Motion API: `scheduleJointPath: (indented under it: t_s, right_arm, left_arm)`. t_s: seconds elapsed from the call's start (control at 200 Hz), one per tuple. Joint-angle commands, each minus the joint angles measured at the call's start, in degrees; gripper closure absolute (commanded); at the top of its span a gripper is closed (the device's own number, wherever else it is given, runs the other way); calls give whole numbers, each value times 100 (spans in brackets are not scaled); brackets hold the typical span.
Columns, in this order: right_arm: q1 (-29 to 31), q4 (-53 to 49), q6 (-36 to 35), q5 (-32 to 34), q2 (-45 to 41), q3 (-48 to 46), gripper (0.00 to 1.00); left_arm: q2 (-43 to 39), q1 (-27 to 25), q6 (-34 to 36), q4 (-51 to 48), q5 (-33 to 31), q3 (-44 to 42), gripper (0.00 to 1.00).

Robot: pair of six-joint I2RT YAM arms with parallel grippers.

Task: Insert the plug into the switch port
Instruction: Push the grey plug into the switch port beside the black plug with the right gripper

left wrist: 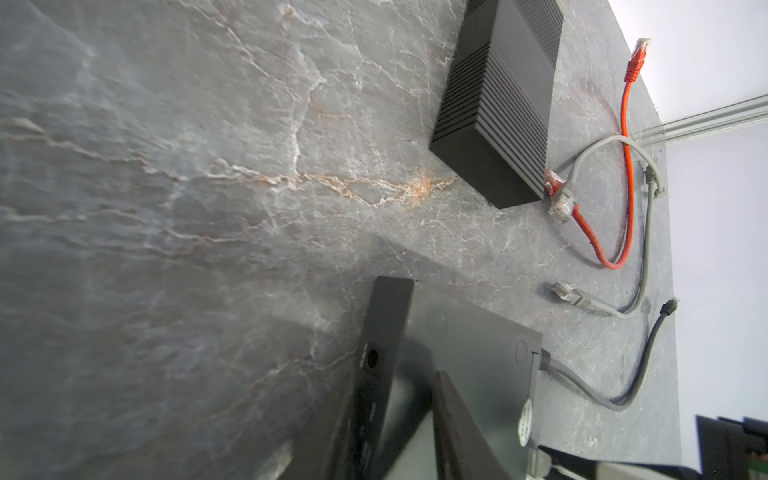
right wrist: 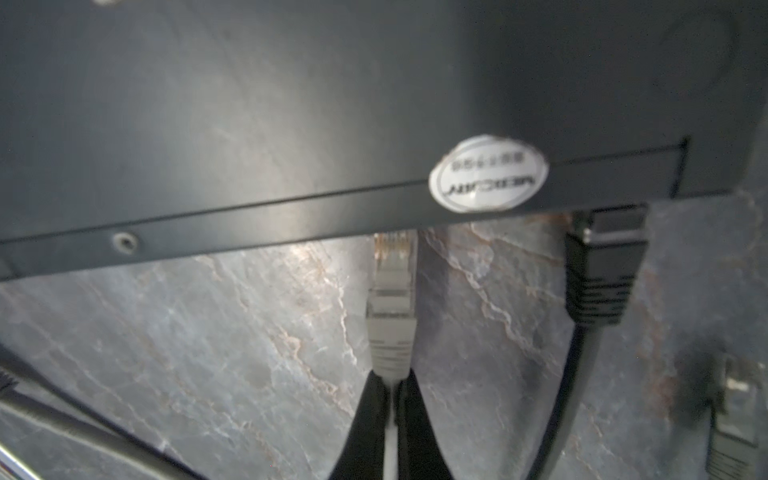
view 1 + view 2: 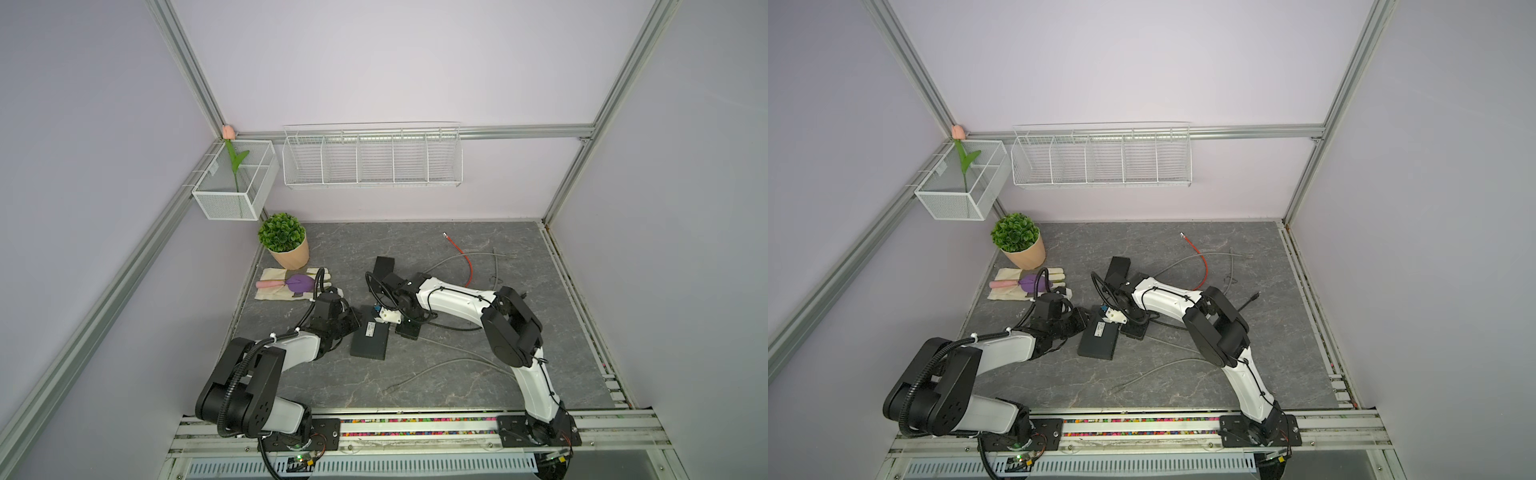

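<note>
We see the grey Ethernet plug point(image 2: 390, 291) tip-first at the port edge of the flat black metal switch point(image 3: 370, 338), which lies mid-frame in both top views. Our right hand point(image 2: 392, 386) clamps tight on the plug's rear end. Our left hand point(image 3: 353, 324) meets the switch's frame-left edge, and we cannot tell whether it grips.

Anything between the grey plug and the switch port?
Nothing visible. The grey plug, held by the right gripper, has its tip at the edge of the switch; the black plug sits off to one side. The port itself is hidden.
</note>
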Motion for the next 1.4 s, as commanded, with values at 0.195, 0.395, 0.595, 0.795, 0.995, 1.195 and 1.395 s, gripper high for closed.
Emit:
scheduleJointPath:
  t_s: [0.195,0.395,0.595,0.795,0.995,1.195,1.395]
  right_arm:
    - [35,-110,-25,174,107,234,93]
    - [19,-358,-94,372,244,490,93]
    - [-8,-401,-122,490,365,572,93]
    - [-83,-321,-152,397,348,537,93]
    - [-88,-322,-204,368,307,628,93]
    - [-81,-311,-256,315,340,684,93]
    - [-80,-320,-274,336,326,754,93]
  left_arm:
    - [109,-40,121,78,206,227,70]
    - [168,-39,151,59,204,273,70]
    - [229,-44,177,29,239,375,70]
    - [207,-40,221,-20,241,390,70]
    - [303,-44,228,37,281,381,70]
    - [422,-46,239,139,374,382,70]
    - [436,-71,259,130,373,386,71]
